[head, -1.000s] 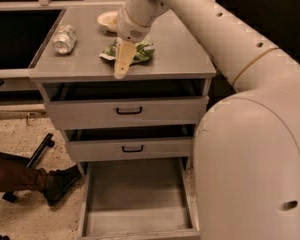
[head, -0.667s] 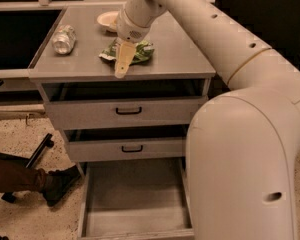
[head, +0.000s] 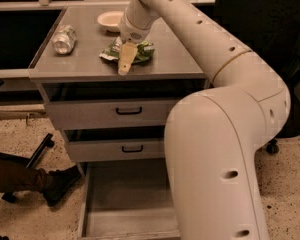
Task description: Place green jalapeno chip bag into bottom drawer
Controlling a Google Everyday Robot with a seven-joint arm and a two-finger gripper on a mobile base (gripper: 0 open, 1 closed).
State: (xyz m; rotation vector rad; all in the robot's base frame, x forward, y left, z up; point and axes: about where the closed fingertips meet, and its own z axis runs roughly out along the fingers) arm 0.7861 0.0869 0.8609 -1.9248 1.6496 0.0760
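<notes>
- The robot arm [head: 225,149] fills the right half of the frame. It is a smooth off-white shell of thick rounded segments with small dark holes along it, and it bends from the lower right up to the top centre.
- The cabinet [head: 175,59] is grey sheet metal, boxy, with a flat matte top in the upper left and centre.
- The floor [head: 285,184] is pale and speckled, showing at the lower left and the right edge.
- The bottom drawer [head: 125,194] stands pulled out at the lower centre. It is a deep, plain grey metal tray, and the arm hides its right side.
- Two shallower grey drawers, the top drawer [head: 90,115] and the middle drawer [head: 100,149], sit above it, each with a thin black handle.
- A dark trouser leg and shoe [head: 57,181] lie at the lower left.
- The green jalapeno chip bag [head: 142,51] lies flat on the cabinet top near its front edge, in the upper centre. It is crumpled shiny foil, green with pale patches. Its long axis runs left to right, rising slightly toward the right.
- The gripper [head: 125,64], cream-yellow and tapered, points down over the middle of the bag. I cannot tell whether it is wide or narrow, but it is not holding the bag.
- A silver can [head: 64,39] lies on its side at the top's left.
- A cream round bowl [head: 109,20] sits behind the bag.
</notes>
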